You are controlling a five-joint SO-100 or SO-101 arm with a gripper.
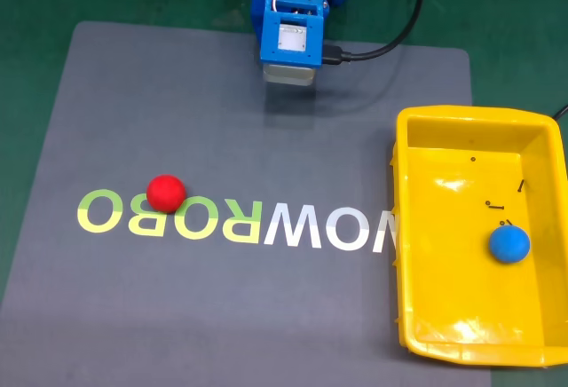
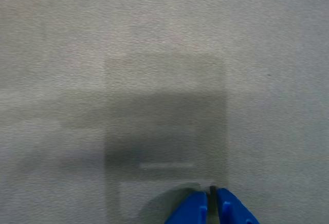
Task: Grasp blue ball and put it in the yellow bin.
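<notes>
The blue ball (image 1: 508, 244) lies inside the yellow bin (image 1: 417, 227), near its right wall, with a few small dark screws beside it. The bin sits at the right edge of the grey mat in the fixed view. My blue arm (image 1: 291, 23) is folded at the mat's far edge, well away from the bin and ball. In the wrist view the gripper (image 2: 211, 197) shows at the bottom edge, its two blue fingertips (image 2: 194, 206) nearly touching, with nothing between them, just above bare grey mat.
A red ball (image 1: 165, 193) rests on the mat's left part, on the printed lettering (image 1: 240, 223). A black cable (image 1: 390, 36) runs from the arm toward the top right. Green table surface surrounds the mat.
</notes>
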